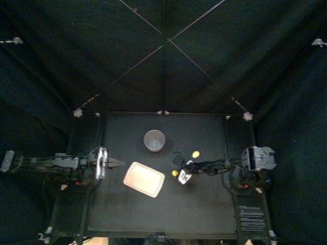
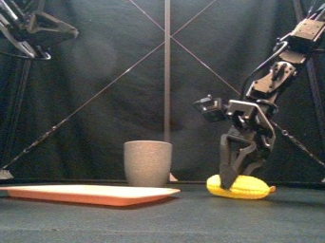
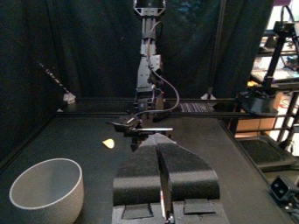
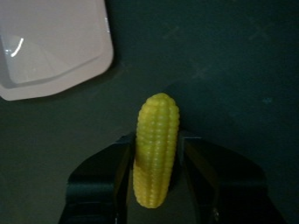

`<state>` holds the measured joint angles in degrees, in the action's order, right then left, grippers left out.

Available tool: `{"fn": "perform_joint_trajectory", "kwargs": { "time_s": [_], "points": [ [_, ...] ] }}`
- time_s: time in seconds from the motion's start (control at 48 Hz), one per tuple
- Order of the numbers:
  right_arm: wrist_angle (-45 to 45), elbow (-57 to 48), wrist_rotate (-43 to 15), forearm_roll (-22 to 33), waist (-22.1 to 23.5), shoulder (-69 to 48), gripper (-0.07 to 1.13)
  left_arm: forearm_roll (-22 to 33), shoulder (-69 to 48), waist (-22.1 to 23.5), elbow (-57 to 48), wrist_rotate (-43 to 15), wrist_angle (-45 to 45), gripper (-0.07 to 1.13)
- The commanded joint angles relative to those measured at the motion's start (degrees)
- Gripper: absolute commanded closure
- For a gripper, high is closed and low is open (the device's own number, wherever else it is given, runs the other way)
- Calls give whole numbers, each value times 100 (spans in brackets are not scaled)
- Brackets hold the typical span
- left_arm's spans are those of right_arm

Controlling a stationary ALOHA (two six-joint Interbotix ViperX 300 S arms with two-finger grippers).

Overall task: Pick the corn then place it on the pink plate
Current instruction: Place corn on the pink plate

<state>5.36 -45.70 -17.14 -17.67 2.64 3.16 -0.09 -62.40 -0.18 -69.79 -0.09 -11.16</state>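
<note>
The yellow corn (image 4: 156, 157) lies flat on the table right of centre, also in the front view (image 2: 244, 187) and the top view (image 1: 196, 153). My right gripper (image 2: 233, 177) reaches straight down over its middle, open, one jaw on each side of the cob with a thin gap left. The pink plate (image 1: 144, 178) lies left of the corn near the table's front, its corner showing in the right wrist view (image 4: 52, 44). My left gripper (image 3: 163, 156) rests shut and empty at the table's left (image 1: 102, 161).
A tall grey cup (image 2: 147, 162) stands upright behind the plate near the table's middle (image 1: 155, 141), close to the left gripper in the left wrist view (image 3: 45, 188).
</note>
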Motion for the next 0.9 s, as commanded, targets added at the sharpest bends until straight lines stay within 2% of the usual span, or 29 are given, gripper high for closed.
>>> {"fn": "perform_joint_trajectory", "kwargs": {
  "time_s": [0.021,0.312,0.583,0.896],
  "points": [
    [18,299,18,62,0,-202,45,-26,9,9,97,-9,-18,108],
    [185,1670,9,677,-264,-97,46,-26,9,9,105,-9,-26,108],
    [501,3059,53,1116,-545,1011,46,-53,9,9,105,-9,-18,108],
    [940,3973,26,1521,-483,1916,46,-44,9,9,97,-9,-18,108]
  ]
}}
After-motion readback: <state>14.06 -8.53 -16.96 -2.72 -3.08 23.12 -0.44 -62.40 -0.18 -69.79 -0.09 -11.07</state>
